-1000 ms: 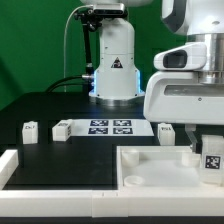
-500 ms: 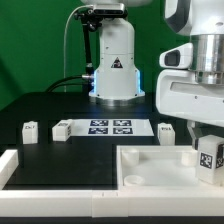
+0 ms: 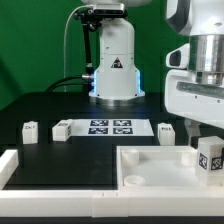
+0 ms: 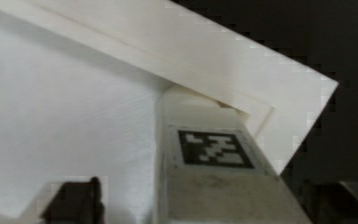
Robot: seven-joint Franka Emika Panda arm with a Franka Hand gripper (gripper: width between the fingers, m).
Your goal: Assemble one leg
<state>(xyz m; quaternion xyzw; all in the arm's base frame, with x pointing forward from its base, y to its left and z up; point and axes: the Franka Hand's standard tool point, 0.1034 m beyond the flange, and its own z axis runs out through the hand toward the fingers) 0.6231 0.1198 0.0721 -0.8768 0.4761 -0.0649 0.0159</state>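
Observation:
My gripper (image 3: 207, 142) hangs at the exterior view's right, open around one leg (image 3: 210, 158), a stubby white block with a black-and-white tag. The leg is upright over the right near corner of the large white rimmed panel (image 3: 150, 163). In the wrist view the leg (image 4: 215, 165) runs from between my dark fingers (image 4: 78, 200) toward the panel's corner (image 4: 274, 95). Three more legs lie on the black table: two at the left (image 3: 30, 131) (image 3: 62, 129) and one behind the panel (image 3: 165, 130).
The marker board (image 3: 110, 127) lies at the table's middle, in front of the arm's white base (image 3: 113, 65). A white L-shaped rail (image 3: 12, 162) runs along the front left edge.
The gripper has opened around the leg over the panel's right corner. The other legs and the panel have not moved.

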